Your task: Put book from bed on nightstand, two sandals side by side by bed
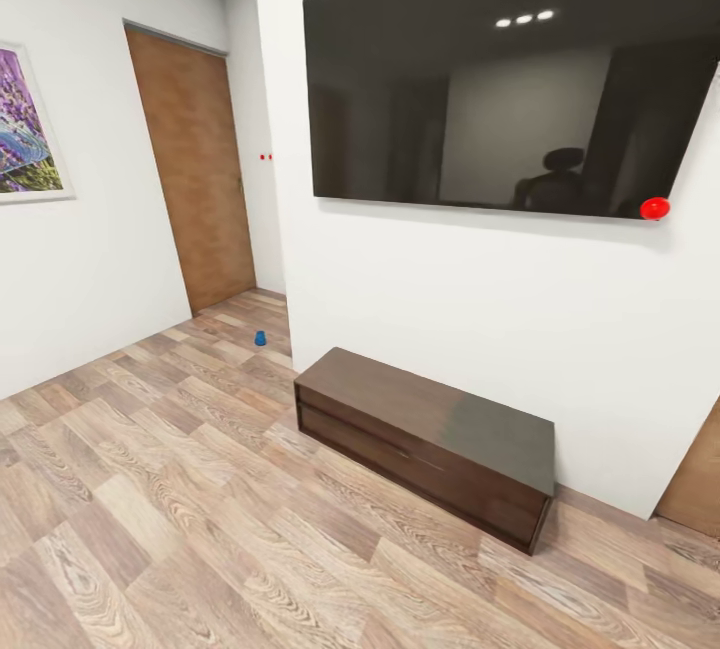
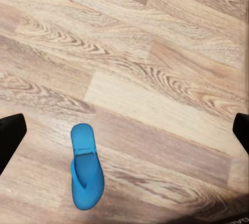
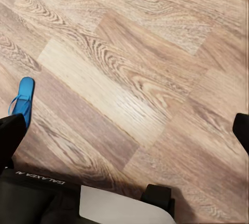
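Your head camera is facing a white wall carrying a big dark screen [image 1: 510,79]. Below the screen, a long dark bench unit [image 1: 430,444] is sitting on the plank floor [image 1: 150,529] against that wall. Left of the screen, a wooden door [image 1: 195,169] is standing closed, and a framed purple picture [image 1: 25,124] is hanging further left. A small blue object [image 1: 260,338] is lying on the floor near the door, too small to identify.

Your left wrist camera is looking down at the floor, where one blue sandal [image 2: 86,167] is lying flat. The left pincer [image 2: 124,130] is gaping wide and holding nothing, its dark fingertips [image 2: 10,136] showing at both edges.

Your right wrist camera is also looking at the floor, with a sandal [image 3: 23,102] lying beside one fingertip [image 3: 10,136]. The right pincer [image 3: 124,130] is likewise spread apart and empty.
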